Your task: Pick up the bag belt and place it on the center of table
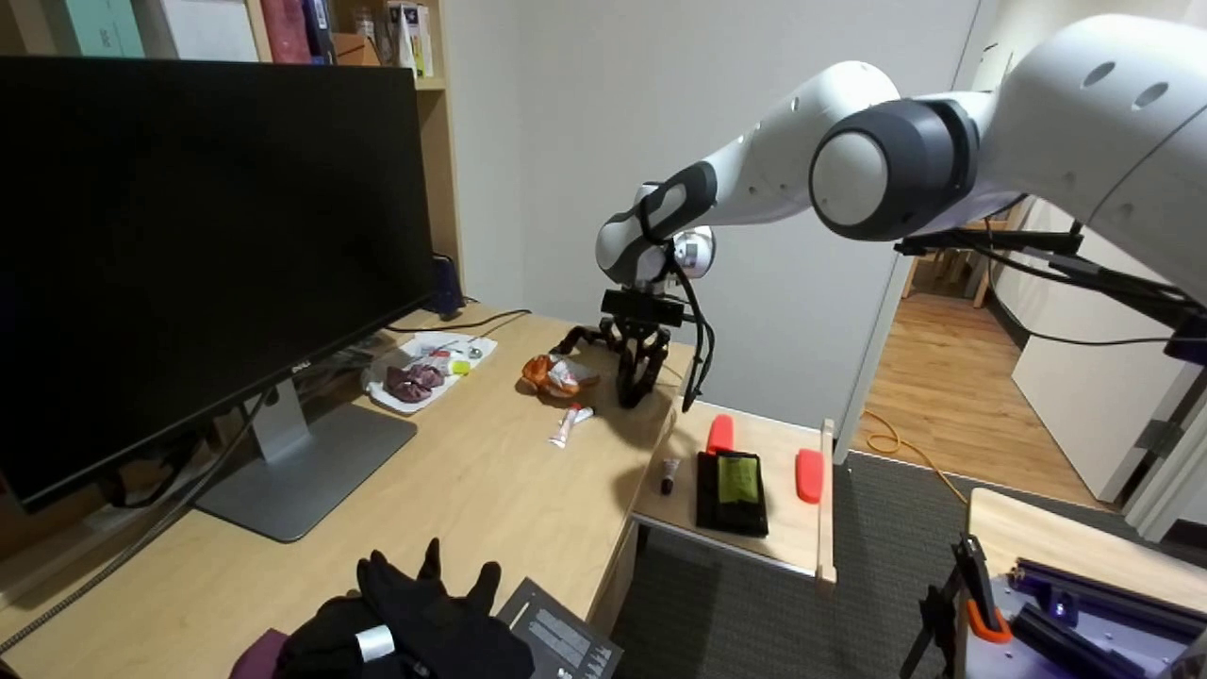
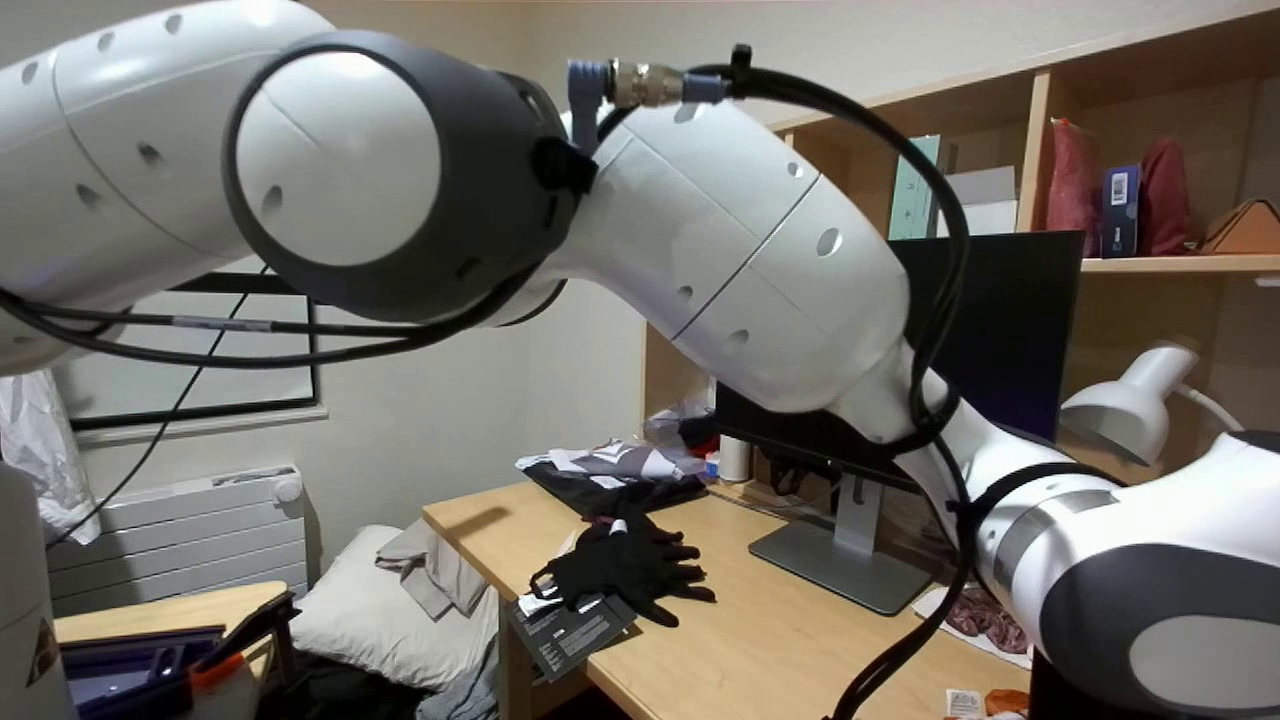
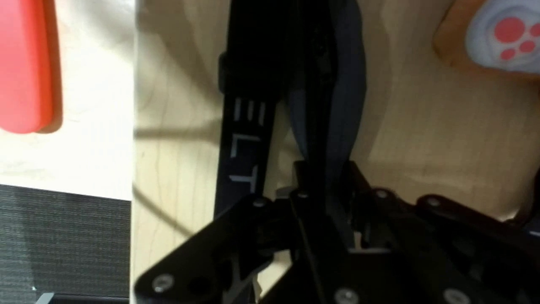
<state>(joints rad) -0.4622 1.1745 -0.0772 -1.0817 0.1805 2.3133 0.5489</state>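
Observation:
The bag belt (image 3: 244, 147) is a black strap with light lettering in the wrist view. One length runs between my fingertips and another lies beside the left finger. In an exterior view the belt (image 1: 626, 385) hangs in a loop under my gripper, near the table's far right edge; I cannot tell if it touches the wood. My gripper (image 3: 325, 173) is closing on the strap; it also shows in an exterior view (image 1: 643, 341). The light tan table (image 1: 471, 481) shows in both exterior views (image 2: 720, 650). In the latter view the gripper and belt are out of frame.
An orange-brown lump (image 1: 556, 374) and small tube (image 1: 566, 426) lie beside the gripper. A white tray (image 1: 405, 405), monitor stand (image 1: 311, 462) and black gloves (image 1: 424, 613) are on the table. A lower side board (image 1: 684, 514) holds red and green items.

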